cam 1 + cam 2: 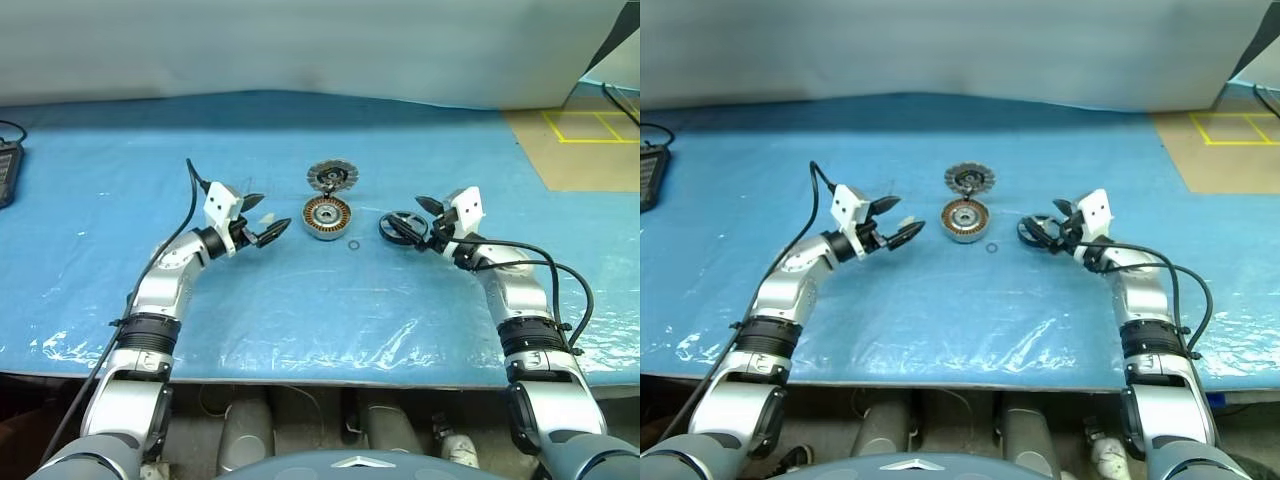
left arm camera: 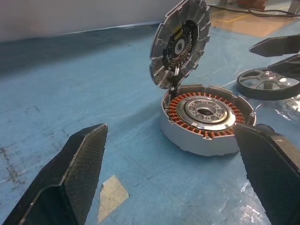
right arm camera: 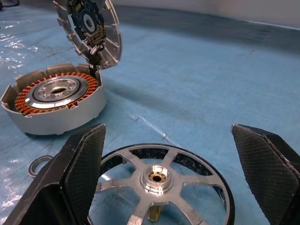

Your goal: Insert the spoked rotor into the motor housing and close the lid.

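Plastic sheeting, blue and wrinkled, covers the table (image 1: 300, 320). Nearest, two grippers flank the middle: left gripper (image 1: 262, 217) left of centre, right gripper (image 1: 421, 222) right of centre, each with textured black jaws spread wide, holding nothing. Between the right jaws lies one spoked rotor (image 3: 161, 180), a flat dark wheel with a silvery hub. At centre sit one small metal ring (image 1: 354, 245) and one round grey motor housing (image 1: 327, 217) with copper windings; behind it the scalloped lid (image 1: 331, 178) stands open.
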`<state>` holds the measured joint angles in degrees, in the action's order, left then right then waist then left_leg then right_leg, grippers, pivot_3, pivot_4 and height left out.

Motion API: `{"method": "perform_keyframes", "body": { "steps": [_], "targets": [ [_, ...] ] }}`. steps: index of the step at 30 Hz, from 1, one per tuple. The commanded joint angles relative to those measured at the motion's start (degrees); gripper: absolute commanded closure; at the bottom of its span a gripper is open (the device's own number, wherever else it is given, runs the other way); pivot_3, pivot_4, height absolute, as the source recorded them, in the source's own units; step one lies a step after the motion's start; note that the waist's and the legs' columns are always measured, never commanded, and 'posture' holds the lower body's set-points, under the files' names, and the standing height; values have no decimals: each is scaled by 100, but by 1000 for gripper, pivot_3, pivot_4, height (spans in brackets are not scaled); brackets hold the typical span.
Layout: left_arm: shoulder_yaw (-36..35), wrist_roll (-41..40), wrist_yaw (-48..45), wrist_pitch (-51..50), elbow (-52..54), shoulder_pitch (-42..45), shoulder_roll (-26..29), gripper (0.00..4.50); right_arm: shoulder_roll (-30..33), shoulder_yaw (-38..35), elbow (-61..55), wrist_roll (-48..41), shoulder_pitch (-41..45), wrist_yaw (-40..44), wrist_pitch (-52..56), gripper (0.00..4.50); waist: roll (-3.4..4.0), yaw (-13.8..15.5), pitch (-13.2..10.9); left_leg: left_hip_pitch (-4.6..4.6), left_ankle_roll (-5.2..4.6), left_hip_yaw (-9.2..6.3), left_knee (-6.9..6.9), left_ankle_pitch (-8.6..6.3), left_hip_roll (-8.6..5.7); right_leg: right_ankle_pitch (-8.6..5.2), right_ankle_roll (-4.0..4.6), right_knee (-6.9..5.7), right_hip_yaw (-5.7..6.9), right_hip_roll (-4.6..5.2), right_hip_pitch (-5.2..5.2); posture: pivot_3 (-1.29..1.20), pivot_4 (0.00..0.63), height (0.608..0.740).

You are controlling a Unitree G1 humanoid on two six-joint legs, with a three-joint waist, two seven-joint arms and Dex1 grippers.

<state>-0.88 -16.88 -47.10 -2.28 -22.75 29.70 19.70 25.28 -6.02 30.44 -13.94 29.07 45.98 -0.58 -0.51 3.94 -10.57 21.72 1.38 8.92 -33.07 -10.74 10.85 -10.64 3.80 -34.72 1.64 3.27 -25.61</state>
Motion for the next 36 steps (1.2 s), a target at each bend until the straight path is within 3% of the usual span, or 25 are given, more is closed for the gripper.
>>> {"method": "perform_keyframes", "body": {
  "steps": [1, 17, 36],
  "targets": [
    [-80, -28, 83, 123, 199, 61, -89, 0, 57, -23, -159, -38, 159, 77, -31, 32, 0, -1, 0, 0, 0, 0, 0, 0, 0, 0, 0, 0, 0, 0, 0, 0, 150, 740],
    [-144, -15, 106, 113, 203, 107, -24, 0, 80, -34, 276, 40, 371, 185, -224, 32, 0, -1, 0, 0, 0, 0, 0, 0, 0, 0, 0, 0, 0, 0, 0, 0, 150, 740],
    [-128, -16, 38, 56, 221, 38, -4, 0, 70, 45, -266, 99, 348, 72, 109, 32, 0, -3, 0, 0, 0, 0, 0, 0, 1, 0, 0, 0, 0, 0, 0, 0, 150, 740]
  ]
}}
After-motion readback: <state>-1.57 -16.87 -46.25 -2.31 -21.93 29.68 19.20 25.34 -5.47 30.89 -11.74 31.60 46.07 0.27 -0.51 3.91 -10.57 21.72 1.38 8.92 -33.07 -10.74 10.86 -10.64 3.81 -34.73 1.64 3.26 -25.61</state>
